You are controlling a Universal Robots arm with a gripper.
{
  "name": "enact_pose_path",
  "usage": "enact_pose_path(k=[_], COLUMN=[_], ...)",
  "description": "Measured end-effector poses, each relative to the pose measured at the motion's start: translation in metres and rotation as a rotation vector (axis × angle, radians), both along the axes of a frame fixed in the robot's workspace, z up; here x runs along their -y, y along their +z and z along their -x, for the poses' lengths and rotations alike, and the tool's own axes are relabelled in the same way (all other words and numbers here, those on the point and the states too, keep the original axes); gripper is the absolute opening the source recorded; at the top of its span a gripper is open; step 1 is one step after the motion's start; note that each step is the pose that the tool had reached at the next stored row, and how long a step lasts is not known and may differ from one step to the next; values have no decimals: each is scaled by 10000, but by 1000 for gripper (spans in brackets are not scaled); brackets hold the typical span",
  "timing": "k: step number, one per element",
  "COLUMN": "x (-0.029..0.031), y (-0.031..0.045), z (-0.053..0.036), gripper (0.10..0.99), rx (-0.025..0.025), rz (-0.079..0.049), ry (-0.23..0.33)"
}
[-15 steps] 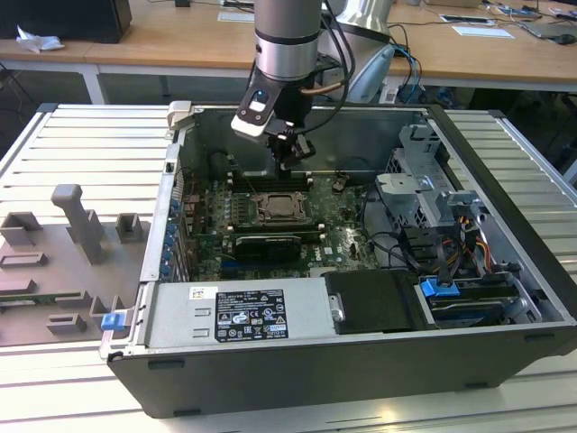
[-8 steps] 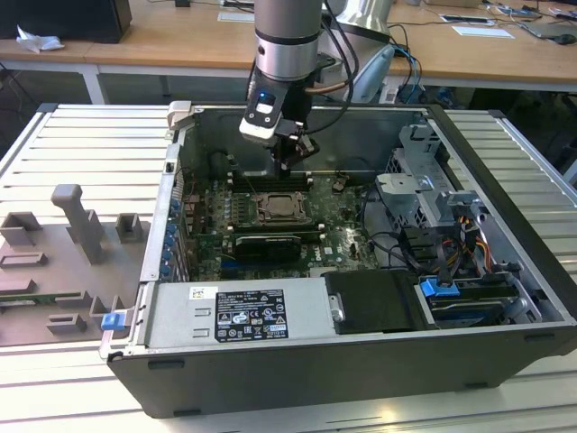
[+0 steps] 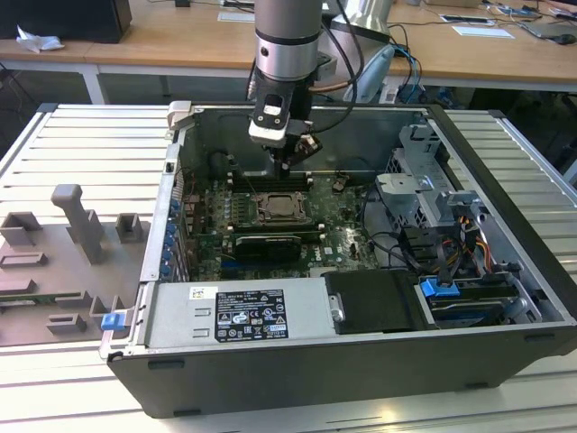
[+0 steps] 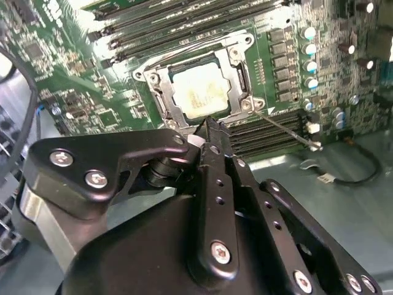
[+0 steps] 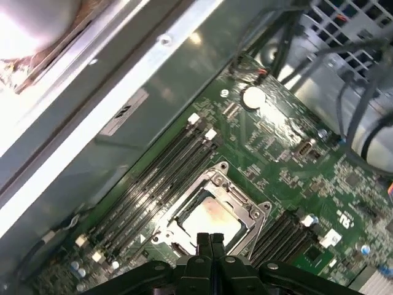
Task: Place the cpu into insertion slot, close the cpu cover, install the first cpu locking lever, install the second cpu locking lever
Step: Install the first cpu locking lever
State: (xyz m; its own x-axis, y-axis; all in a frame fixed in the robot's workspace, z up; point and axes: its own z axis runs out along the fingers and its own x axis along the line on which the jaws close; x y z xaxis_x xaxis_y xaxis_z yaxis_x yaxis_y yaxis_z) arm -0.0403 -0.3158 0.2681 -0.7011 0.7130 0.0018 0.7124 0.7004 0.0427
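Cpu: I saw it seated in the insertion slot, pale face up.
Cpu cover: it lay flat, framing the chip's edges.
Slot's place: on the green motherboard, between banks of long memory slots.
End effector: its fingers were pressed together on nothing, and the tips hung just over the slot's rim.
Surroundings: the open computer case lay on the slatted tabletop.

Cpu: pale silver-grey face, yellowish glare. Cpu cover around cpu: silvery. Motherboard: green, fine pale traces. Memory slots beside cpu: black. Gripper: matt black, silver screws.
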Motion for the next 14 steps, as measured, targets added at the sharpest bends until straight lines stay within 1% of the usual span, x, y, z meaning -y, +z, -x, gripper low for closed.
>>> enact_pose_path(k=[1, 3, 7, 8, 11, 14], x=[0, 0, 0, 0, 0, 0], y=[0, -1, -2, -2, -2, -2], z=[0, 0, 0, 0, 0, 0], gripper=[106, 106, 106, 106, 106, 106], rx=[0, -1, 1, 1, 1, 1], rz=[3, 11, 11, 10, 10, 11], ry=[354, 850, 1635, 1939, 2514, 2941])
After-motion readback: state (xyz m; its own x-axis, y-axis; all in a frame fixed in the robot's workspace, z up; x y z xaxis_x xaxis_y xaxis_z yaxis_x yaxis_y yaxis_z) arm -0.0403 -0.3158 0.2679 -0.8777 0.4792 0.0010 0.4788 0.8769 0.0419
